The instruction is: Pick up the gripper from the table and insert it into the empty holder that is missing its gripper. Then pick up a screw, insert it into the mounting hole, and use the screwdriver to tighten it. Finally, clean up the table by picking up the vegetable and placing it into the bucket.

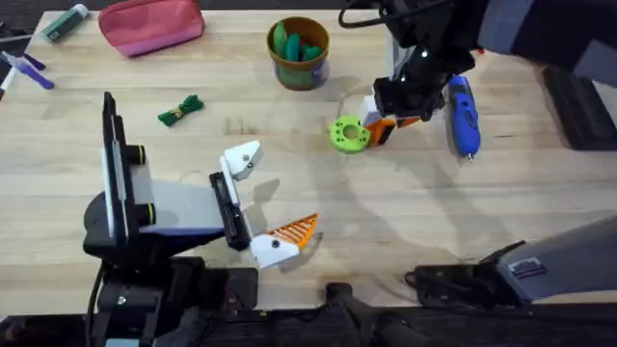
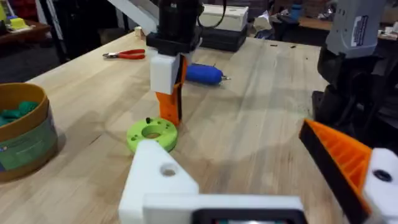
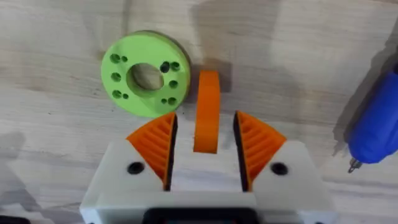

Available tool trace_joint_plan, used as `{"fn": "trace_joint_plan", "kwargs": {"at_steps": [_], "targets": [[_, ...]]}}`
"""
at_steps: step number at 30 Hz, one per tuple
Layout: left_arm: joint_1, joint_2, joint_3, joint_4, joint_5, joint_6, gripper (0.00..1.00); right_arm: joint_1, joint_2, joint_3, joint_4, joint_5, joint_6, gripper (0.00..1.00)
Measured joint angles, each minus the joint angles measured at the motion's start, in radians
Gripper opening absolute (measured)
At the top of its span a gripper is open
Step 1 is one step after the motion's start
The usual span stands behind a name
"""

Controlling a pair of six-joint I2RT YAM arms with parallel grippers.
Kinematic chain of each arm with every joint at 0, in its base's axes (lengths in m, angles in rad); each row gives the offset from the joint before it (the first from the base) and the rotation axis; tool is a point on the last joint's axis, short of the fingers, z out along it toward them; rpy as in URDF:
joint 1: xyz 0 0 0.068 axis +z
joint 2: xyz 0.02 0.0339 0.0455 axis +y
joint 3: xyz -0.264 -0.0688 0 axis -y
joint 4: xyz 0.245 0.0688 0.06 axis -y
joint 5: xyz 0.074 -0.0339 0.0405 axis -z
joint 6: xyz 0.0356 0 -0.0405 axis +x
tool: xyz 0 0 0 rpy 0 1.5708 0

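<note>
Beside the green disc [image 3: 145,81], the right gripper [image 3: 205,144] straddles the orange fingertip piece [image 3: 206,112].

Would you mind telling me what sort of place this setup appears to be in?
Probably a robotics lab or workshop: a light wooden workbench carries a blue pen-shaped electric screwdriver and red-handled pliers, with cluttered equipment benches behind.

bright even light, soft shadows on the table [image 1: 405,193], blurred dark arm at top right.

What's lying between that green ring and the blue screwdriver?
The small orange fingertip piece, between the right hand's open fingers, seen from the right wrist.
</note>
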Motion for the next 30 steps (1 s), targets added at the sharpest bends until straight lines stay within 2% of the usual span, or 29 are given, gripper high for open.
{"fn": "trace_joint_plan", "kwargs": {"at_steps": [10,15,19,26,30], "targets": [[0.0,0.0,0.0,0.0,0.0,0.0,0.988,0.0,0.0,0.0,-0.014,0.0,0.0,0.416],[0.0,0.0,0.0,0.0,0.0,0.0,0.988,0.0,0.0,0.0,-0.026,0.0,0.0,0.389],[0.0,0.0,0.0,0.0,0.0,0.0,0.988,0.0,0.0,0.0,-0.025,0.0,0.0,0.303],[0.0,0.0,0.0,0.0,0.0,0.0,0.989,0.0,0.0,0.0,-0.011,0.0,0.0,0.237],[0.0,0.0,0.0,0.0,0.0,0.0,0.988,0.0,0.0,0.0,-0.008,0.0,0.0,0.099]]}}
